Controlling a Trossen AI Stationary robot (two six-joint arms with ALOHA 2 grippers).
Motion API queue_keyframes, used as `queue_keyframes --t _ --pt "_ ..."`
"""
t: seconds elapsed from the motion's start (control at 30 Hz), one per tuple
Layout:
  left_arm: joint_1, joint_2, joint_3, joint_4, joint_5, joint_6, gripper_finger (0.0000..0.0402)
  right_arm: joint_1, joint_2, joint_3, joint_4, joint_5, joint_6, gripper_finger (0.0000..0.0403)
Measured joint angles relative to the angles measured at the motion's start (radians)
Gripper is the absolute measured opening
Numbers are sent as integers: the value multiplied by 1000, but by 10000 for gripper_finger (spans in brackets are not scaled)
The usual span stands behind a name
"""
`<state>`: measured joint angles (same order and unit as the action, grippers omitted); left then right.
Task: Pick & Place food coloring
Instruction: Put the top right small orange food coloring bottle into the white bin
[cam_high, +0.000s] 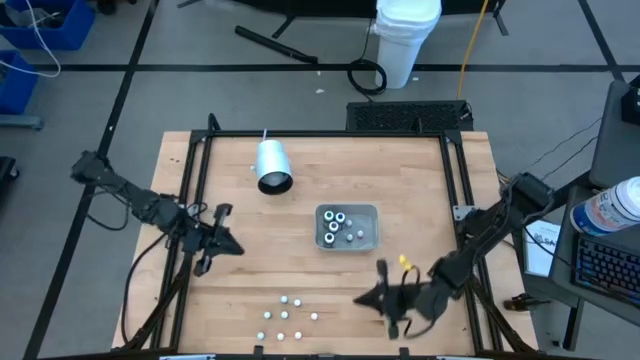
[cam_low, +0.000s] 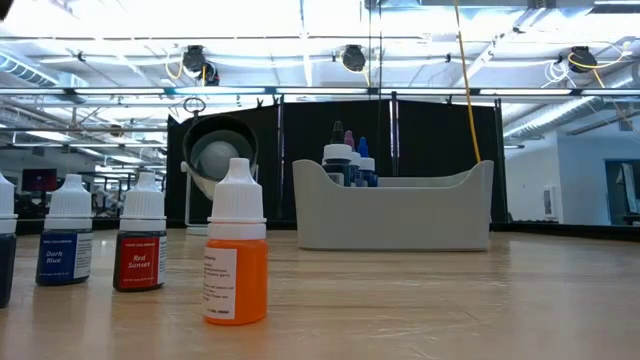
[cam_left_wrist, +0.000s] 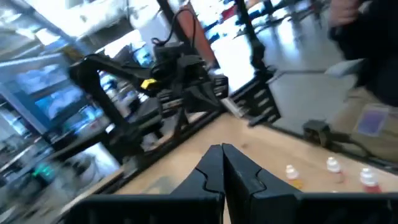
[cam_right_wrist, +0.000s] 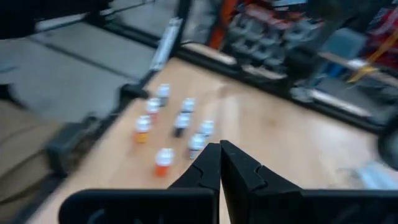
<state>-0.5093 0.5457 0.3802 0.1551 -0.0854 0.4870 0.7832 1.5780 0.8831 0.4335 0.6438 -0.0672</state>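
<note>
Several small food coloring bottles (cam_high: 286, 316) stand upright on their bases near the table's front edge. In the low view the closest ones are an orange one (cam_low: 236, 255), a red one (cam_low: 140, 243) and a dark blue one (cam_low: 65, 238). Several more stand inside the grey tray (cam_high: 347, 227) at mid-table. My left gripper (cam_high: 236, 249) hovers shut and empty at the left, above the wood. My right gripper (cam_high: 362, 298) is shut and empty too, just right of the loose bottles (cam_right_wrist: 176, 127), its tips pointing toward them. Neither gripper shows in the low view.
A white cylinder (cam_high: 272, 166) lies on its side at the table's far left. The tray (cam_low: 395, 212) stands behind the loose bottles. A black frame (cam_high: 196, 160) runs along the table's edges. Bare wood lies between the tray and the loose bottles.
</note>
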Motion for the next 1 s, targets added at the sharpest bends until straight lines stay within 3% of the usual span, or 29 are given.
queue_keyframes --t 0.13,0.23,0.37,0.5,0.63,0.87,1.0 --pt "158 21 -102 186 119 -73 1 12 91 135 -136 -134 85 1" --pt "241 40 -182 275 193 -181 1 8 149 198 -182 -153 108 1" --pt "269 50 -284 427 208 -293 1 -28 212 270 -178 -229 169 0" --pt "264 49 -356 506 153 -397 6 -86 296 379 -218 -282 196 0" --pt "260 51 -370 479 81 -450 19 -150 358 536 -436 -392 298 0" --pt "259 51 -370 388 84 -471 18 -225 480 849 -780 -533 340 16" --pt "259 51 -370 385 83 -467 8 -251 538 925 -811 -651 359 37"
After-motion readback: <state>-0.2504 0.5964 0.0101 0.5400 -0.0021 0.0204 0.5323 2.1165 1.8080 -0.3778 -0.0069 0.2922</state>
